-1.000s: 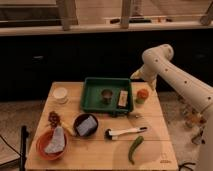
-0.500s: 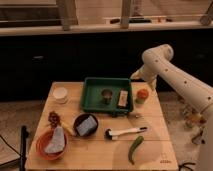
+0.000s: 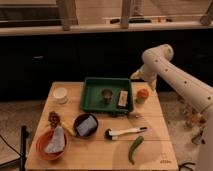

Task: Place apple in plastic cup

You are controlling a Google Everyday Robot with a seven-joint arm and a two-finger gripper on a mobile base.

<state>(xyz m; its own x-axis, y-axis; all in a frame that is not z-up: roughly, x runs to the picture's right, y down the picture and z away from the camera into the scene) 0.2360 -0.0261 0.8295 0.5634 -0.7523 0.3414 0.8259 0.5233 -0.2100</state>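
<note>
Wooden desk in dim light; I have the tool above the apple, can't tell if it's spread or closed. Smooth, round orange-red fruit sits beside the green tray; the white plastic cup stands far left. I judge that pickup and carry both remain.

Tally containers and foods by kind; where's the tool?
Cups: 2, white cup, metal cup
Bowls: 2, orange bowl, dark bowl
Trays: 1, green tray
Foods: 4, apple, green vegetable, red cluster, yellow food
Total: 9
Tool: by the table's right edge, above the apple.
</note>
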